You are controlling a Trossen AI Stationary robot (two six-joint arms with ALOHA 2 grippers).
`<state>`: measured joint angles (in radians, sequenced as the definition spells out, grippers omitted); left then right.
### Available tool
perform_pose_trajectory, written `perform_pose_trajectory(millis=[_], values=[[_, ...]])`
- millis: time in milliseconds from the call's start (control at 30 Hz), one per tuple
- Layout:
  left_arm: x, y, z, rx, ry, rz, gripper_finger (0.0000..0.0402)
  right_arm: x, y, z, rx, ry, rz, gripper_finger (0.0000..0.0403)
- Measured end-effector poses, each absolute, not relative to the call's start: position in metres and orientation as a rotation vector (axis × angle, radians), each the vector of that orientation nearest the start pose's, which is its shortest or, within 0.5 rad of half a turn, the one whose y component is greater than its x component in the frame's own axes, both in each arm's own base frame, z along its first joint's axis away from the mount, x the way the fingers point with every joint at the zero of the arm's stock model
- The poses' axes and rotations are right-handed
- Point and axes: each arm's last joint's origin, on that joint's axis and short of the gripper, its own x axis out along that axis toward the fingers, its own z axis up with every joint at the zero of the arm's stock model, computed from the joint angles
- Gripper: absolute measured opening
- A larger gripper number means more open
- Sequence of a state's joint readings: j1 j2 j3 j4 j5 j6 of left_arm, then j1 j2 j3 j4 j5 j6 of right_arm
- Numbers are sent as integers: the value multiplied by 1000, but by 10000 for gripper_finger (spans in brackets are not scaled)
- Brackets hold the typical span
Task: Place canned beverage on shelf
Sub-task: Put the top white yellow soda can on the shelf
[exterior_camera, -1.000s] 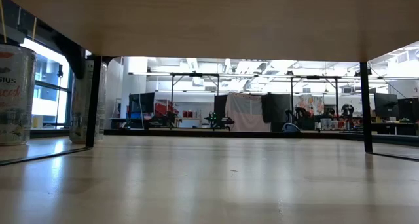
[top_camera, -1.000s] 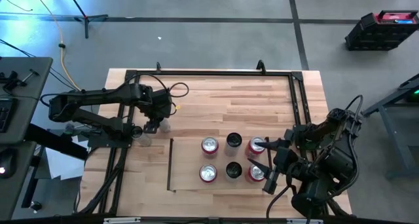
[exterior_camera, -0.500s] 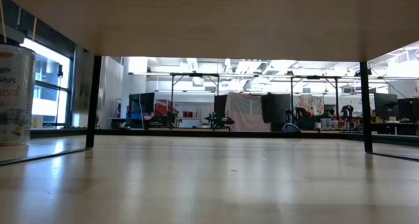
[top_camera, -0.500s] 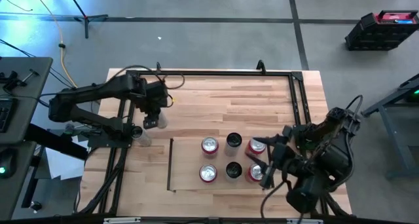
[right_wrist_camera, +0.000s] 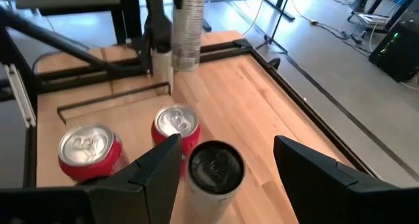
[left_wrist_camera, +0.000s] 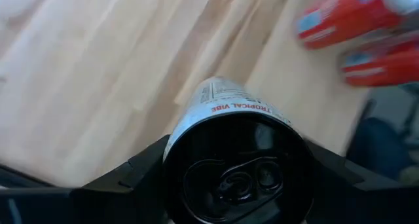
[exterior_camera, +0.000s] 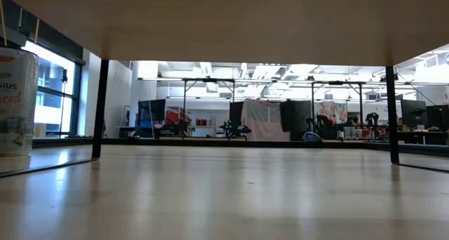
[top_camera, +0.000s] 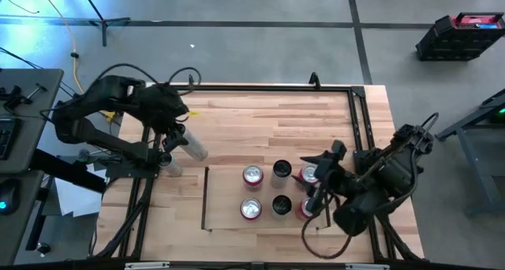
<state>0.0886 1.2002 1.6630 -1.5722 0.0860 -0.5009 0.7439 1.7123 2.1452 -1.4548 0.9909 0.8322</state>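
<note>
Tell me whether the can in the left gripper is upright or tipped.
Tipped. In the high view the silver can shows its long side, slanting off the left gripper above the table.

The plank-striped wooden counter [top_camera: 260, 120] filled the middle of the high view. At its lower centre lay the pale shelf [top_camera: 225, 195]. On the shelf stood six cans: four red cans [top_camera: 252, 175] and two dark-topped cans [top_camera: 282, 170], in two rows.
</note>
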Motion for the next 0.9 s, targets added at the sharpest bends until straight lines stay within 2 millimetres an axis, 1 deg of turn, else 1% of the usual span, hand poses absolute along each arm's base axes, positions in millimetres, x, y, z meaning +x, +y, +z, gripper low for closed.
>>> perform_pose_trajectory(millis=[100, 200, 333, 433, 500, 567, 633, 700, 800, 900], values=[[160, 4, 438, -613, 1056, 235, 242, 229, 178, 458, 47, 483, -461, 228], [164, -7, 450, -635, 1006, 171, 242, 224, 173, 463, 67, 473, -456, 228], [175, -24, 465, -659, 920, 89, 242, 217, 171, 466, 67, 474, -449, 228], [183, -35, 476, -626, 904, 17, 242, 213, 173, 464, 56, 490, -443, 228], [184, -42, 484, -566, 901, -77, 242, 210, 174, 463, 58, 498, -444, 228], [185, -48, 497, -554, 857, -157, 242, 207, 177, 462, 65, 501, -438, 228], [186, -52, 511, -560, 802, -194, 242, 204, 180, 462, 70, 502, -427, 228], [186, -56, 520, -554, 771, -206, 242, 199, 184, 462, 65, 504, -407, 228], [193, -63, 527, -560, 755, -228, 242, 193, 190, 462, 54, 507, -375, 228], [198, -69, 526, -583, 792, -232, 242, 187, 196, 462, 46, 508, -347, 228]])
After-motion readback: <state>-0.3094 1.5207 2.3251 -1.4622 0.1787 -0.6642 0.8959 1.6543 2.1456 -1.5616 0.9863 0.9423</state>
